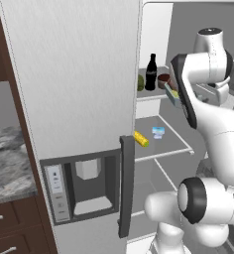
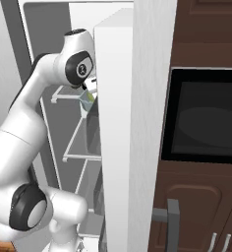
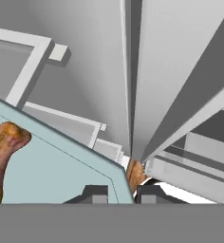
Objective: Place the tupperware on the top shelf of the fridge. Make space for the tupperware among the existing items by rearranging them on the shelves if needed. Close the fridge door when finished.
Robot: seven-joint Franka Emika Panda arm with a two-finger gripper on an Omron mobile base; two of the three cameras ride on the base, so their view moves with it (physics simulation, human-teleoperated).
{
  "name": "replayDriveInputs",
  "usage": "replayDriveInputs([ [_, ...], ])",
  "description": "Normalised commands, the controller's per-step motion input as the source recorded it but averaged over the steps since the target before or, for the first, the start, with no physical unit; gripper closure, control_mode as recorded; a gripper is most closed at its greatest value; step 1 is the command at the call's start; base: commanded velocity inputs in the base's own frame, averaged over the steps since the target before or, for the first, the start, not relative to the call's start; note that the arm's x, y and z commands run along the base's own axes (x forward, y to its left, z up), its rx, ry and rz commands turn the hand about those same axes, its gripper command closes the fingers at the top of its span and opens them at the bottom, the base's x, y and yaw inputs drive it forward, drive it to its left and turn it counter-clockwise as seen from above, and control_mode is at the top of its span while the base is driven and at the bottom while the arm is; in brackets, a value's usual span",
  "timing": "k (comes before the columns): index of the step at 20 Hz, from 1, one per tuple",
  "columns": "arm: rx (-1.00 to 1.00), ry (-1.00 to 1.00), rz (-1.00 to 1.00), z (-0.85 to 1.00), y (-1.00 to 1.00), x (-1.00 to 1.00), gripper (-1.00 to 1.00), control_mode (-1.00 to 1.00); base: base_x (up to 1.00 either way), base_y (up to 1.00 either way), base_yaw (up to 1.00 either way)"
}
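Observation:
The tupperware (image 1: 171,95), pale blue-green with orange-brown food, hangs tilted at the right end of the top shelf (image 1: 149,97) inside the open fridge (image 1: 74,74). In the hand view the tupperware (image 3: 52,166) fills the lower left, and my gripper (image 3: 122,193) is shut on its rim. Further left on the top shelf stand a dark bottle (image 1: 150,72) with white lettering, a green round item (image 1: 140,82) and a dark brown bowl (image 1: 163,80). One shelf down lie a yellow cob (image 1: 141,139) and a tiny pale blue cup (image 1: 158,132). The fridge door (image 2: 152,98) stands open on the right.
The closed dispenser door with its dark bar handle (image 1: 126,186) borders the open compartment on the left. A built-in dark oven (image 2: 206,113) and brown cabinets (image 2: 201,206) lie beyond the open door. Grey door bins (image 3: 190,166) show close past the tupperware.

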Motion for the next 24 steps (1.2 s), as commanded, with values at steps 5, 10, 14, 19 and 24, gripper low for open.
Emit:
replayDriveInputs([
  [5,-0.01,0.08,0.00,-0.12,0.03,0.02,1.00,-1.00,0.00,0.00,0.00],
  [10,-0.01,0.02,0.00,-0.09,0.00,0.43,1.00,-1.00,0.00,0.00,0.00],
  [14,-0.02,0.00,-0.02,-0.11,0.00,0.58,1.00,-1.00,0.00,0.00,0.00],
  [19,-0.02,0.00,-0.03,-0.11,0.00,0.72,1.00,-1.00,0.00,0.00,0.00],
  [24,0.00,-0.01,-0.08,-0.15,-0.01,0.15,1.00,-1.00,0.00,0.00,0.00],
])
